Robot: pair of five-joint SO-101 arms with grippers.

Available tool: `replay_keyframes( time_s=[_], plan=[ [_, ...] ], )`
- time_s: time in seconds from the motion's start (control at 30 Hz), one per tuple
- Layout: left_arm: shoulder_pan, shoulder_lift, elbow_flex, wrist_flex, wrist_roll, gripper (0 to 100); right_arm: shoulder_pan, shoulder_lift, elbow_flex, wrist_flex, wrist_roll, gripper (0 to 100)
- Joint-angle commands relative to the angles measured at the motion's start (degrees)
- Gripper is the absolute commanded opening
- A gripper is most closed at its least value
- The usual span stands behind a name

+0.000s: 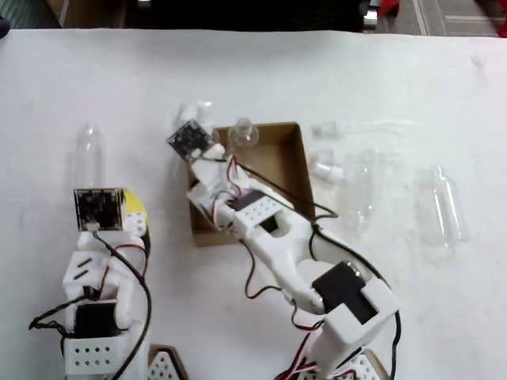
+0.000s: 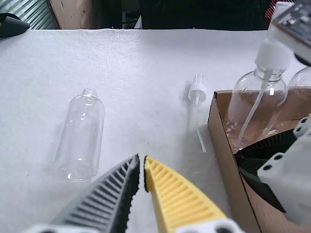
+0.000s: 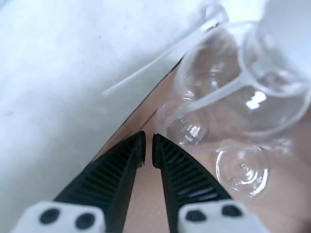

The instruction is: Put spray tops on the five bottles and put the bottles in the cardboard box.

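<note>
Hovering over cardboard box [image 1: 281, 158]: right end effector [image 3: 148, 145] pressed together | left end effector [image 2: 142, 175] pressed together near lying bottle [image 2: 82, 133]

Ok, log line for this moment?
left gripper shut by uncapped clear plastic bottle | right gripper shut over brown cardboard box | capped clear bottle in box | white spray top beside box

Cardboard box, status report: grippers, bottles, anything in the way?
Left gripper shut, empty. Right gripper shut, empty, over cardboard box. Inside: bottle with spray top, second bottle. Nothing in the way.
</note>
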Motion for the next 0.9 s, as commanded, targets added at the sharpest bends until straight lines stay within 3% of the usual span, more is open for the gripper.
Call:
replay_keyframes(
  time_s=[0.0, 0.47, 0.87],
  plan=[
    [-0.48, -0.22, -4.40, 0.97, 0.88, 2, 0.04, -0.75, -3.34, -1.36, 0.97, 1.7],
    [-0.48, -0.22, -4.40, 0.97, 0.88, 2, -2.07, -5.49, -1.05, 5.14, 0.97, 1.7],
    [-0.48, -0.22, -4.13, 0.97, 0.79, 2, 0.22, -38.29, -0.53, 31.96, 1.05, 1.7]
  ],
)
